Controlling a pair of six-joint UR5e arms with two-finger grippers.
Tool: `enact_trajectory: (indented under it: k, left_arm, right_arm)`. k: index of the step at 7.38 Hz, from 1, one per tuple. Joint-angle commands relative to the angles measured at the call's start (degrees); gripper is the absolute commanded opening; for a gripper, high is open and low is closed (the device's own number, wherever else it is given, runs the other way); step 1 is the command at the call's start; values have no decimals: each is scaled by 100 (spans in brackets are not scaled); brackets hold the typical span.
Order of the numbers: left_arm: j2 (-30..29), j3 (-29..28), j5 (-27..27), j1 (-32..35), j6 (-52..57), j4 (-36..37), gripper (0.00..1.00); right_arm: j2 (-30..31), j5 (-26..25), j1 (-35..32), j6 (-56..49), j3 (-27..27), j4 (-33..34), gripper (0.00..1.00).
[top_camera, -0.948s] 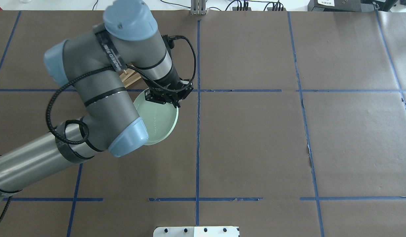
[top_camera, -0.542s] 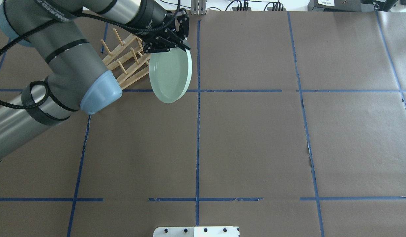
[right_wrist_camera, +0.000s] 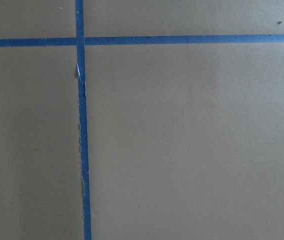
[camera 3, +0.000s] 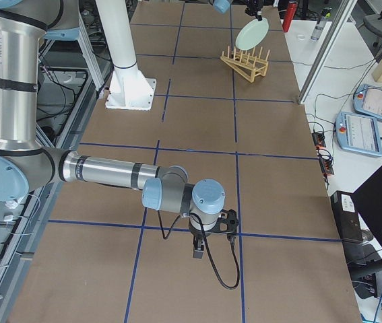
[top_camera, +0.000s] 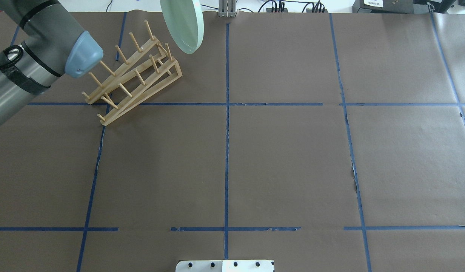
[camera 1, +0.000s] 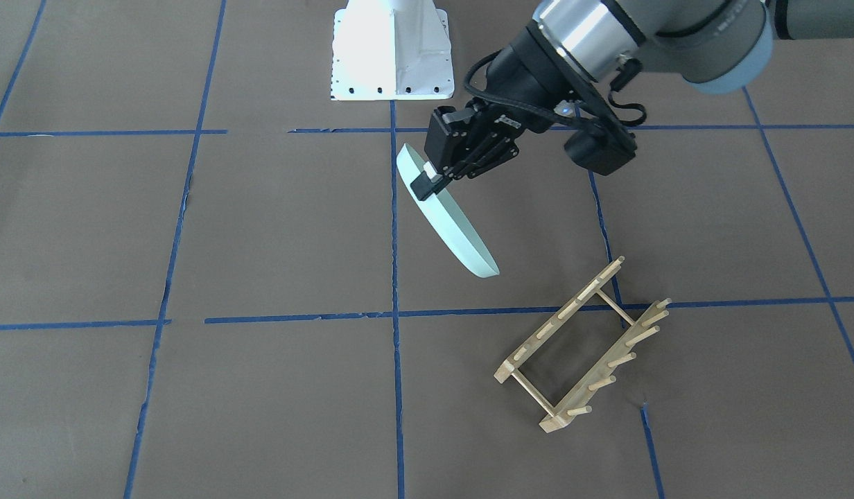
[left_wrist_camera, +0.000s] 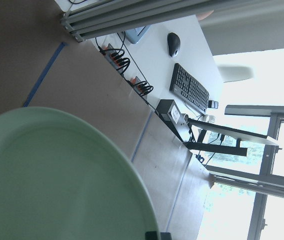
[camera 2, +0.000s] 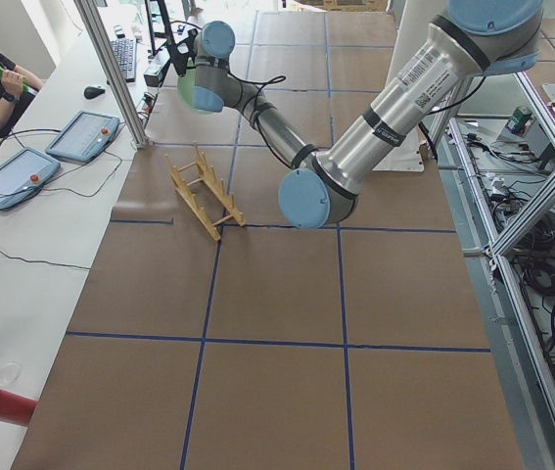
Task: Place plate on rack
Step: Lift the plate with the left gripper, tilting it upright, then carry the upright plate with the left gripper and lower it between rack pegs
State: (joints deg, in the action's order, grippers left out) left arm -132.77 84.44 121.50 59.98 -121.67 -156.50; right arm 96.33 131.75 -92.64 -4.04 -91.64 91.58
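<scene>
My left gripper (camera 1: 428, 184) is shut on the rim of the pale mint-green plate (camera 1: 456, 232) and holds it in the air, tilted nearly on edge. The plate also shows at the top of the overhead view (top_camera: 182, 23), where the gripper itself is out of frame, and fills the lower left of the left wrist view (left_wrist_camera: 56, 175). The light wooden rack (camera 1: 581, 346) stands empty on the brown table cover, clear of the plate; it also shows in the overhead view (top_camera: 134, 75). My right gripper (camera 3: 199, 253) hangs low over the table far from both, and I cannot tell whether it is open or shut.
Blue tape lines grid the brown cover. The white robot base plate (camera 1: 392, 55) sits at the near edge. An aluminium post (top_camera: 227, 9) and cables stand at the far edge. A desk with tablets (camera 2: 81, 135) and a person lies beyond it.
My left arm has lifted the plate higher and swung it up and away towards the far edge, turning it from flat to nearly on edge. The rack is now uncovered.
</scene>
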Motion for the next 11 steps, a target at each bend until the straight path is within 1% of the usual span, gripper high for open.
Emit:
enact_trajectory:
  k: [1,2,3,4,5,7,8,11]
  left_arm:
    - [469,-646,-747,75,-487,-1738,0]
    - [680,-857,-872,66,-489,-2170,0]
    - [830,-1033,-882,49,-480,-2392,0]
    - [841,-1148,-891,40,-480,-2542,0]
    - [867,-1297,-917,22,-471,-2596,0]
    - [867,-1351,-1241,-4,-471,-2588,0]
    - [867,-1404,-1295,-39,-471,-2588,0]
    - [893,-1589,-1724,-381,-358,-2579,0]
  right_arm:
    - [0,0,0,0,6,0,100]
    - [0,0,-8,0,-3,9,100]
    - [0,0,0,0,6,0,100]
    - [0,0,-8,0,6,0,100]
    - [0,0,0,0,6,0,100]
    - [0,0,0,0,6,0,100]
    - [0,0,-8,0,6,0,100]
    - [0,0,-9,0,6,0,100]
